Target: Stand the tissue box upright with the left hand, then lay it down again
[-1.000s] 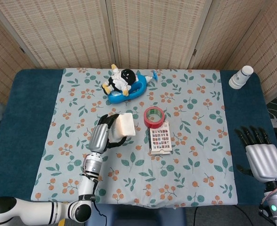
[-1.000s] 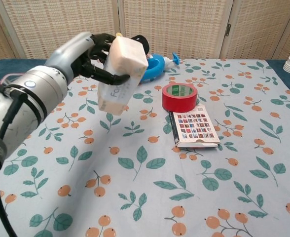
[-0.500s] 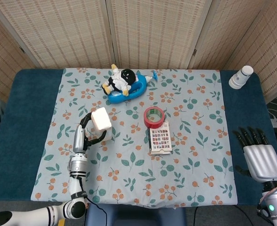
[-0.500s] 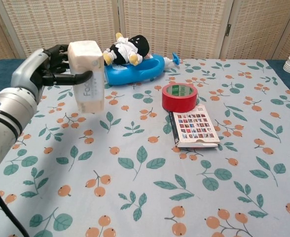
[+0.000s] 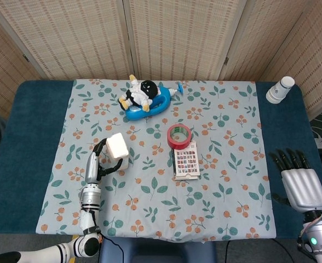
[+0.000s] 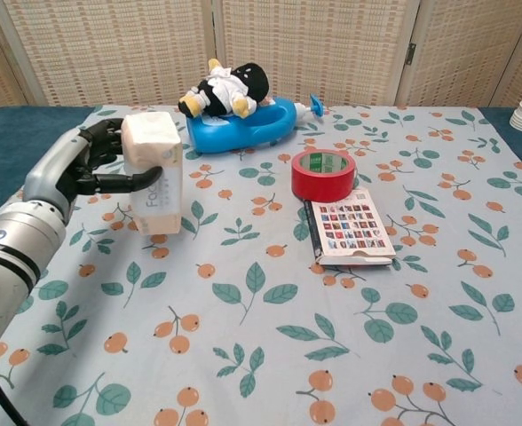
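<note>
The tissue box (image 6: pixel 154 184) is held upright at or just above the floral tablecloth (image 6: pixel 270 319), well to the left of the red tape roll (image 6: pixel 322 174), which serves here as the landmark. The left hand (image 6: pixel 82 169) grips the box from its left side: the thumb wraps across the front face near mid-height while the dark fingers (image 6: pixel 110 135) curl around the upper back edge, so the hand is closed around the box. In the head view the same box (image 5: pixel 118 149) shows its pale top face, with the left hand (image 5: pixel 97 164) beside it. Whether the base of the box rests fully on the cloth cannot be told. Just in front of the tape roll, touching or nearly touching it, lies a small card box (image 6: pixel 349 236) printed with a grid of pictures. Behind and to the left of the tape roll a black-and-white plush doll (image 6: pixel 221 90) lies on a blue boat-shaped toy (image 6: pixel 243 126). Far to the right of the tape roll a stack of paper cups (image 5: pixel 280 90) stands on the dark blue table (image 5: pixel 24 142). The right hand (image 5: pixel 302 183) hangs near the table's right front edge, well apart from the tape roll, its fingers straight, slightly spread and holding nothing.
</note>
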Robot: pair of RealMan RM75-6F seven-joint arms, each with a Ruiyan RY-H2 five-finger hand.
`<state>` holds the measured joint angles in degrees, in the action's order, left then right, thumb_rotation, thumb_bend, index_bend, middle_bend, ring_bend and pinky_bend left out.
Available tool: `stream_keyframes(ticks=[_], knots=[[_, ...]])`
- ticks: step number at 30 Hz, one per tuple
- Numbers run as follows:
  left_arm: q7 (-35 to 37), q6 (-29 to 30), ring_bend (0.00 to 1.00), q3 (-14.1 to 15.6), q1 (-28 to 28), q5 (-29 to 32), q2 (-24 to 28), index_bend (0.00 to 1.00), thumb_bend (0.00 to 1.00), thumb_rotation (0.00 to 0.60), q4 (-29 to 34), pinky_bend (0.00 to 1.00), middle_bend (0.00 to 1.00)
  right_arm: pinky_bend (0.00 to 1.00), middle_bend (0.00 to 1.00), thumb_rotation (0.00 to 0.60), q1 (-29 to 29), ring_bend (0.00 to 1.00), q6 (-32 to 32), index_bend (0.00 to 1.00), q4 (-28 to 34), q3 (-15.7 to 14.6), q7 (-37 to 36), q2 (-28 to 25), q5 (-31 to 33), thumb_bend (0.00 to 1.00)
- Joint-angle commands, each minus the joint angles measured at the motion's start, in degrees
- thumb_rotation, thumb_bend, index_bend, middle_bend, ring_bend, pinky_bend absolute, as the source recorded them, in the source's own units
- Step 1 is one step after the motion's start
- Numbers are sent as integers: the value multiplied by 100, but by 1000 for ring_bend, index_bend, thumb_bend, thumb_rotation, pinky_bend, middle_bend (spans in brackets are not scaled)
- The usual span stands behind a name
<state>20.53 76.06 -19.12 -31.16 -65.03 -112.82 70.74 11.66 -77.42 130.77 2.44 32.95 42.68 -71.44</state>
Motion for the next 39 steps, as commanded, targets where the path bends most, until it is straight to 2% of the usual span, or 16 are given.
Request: stream_keyframes(ticks=[1,11,13,15,17,19,23,31,39], knots=[[72,-112,131,42,68,22,-64,308,252,600,-159,77,377,34,59,600,12,0,25,108,-2,-12,16,8,10,115],[343,-314,102,150,210,-216,-26,268,248,600,-618,100,325,34,59,600,37,0,36,108,1,-19,18,17,53,114],[425,-360,84,171,247,-250,13,226,242,600,-652,101,299,34,59,600,45,0,46,108,-2,-20,17,18,67,115],[531,-379,51,192,264,-348,65,138,226,600,-663,100,251,34,59,600,57,0,63,108,-4,-23,21,21,79,115],[626,-417,18,216,272,-437,121,46,209,600,-652,97,190,34,59,600,65,0,73,108,-1,-26,24,24,84,115],[666,-439,1,209,277,-474,160,0,193,600,-615,93,112,34,59,600,70,0,76,108,5,-29,26,24,83,115],[771,-475,0,228,293,-603,283,0,150,600,-471,84,6,34,59,600,80,0,80,108,17,-33,28,20,85,114],[700,-470,0,246,384,-690,529,0,125,600,-115,79,0,34,59,600,96,0,85,108,50,-35,0,0,51,115],[392,-206,0,171,544,-776,967,0,117,600,495,77,0,34,59,600,107,0,91,108,132,-41,-36,-34,-60,115]])
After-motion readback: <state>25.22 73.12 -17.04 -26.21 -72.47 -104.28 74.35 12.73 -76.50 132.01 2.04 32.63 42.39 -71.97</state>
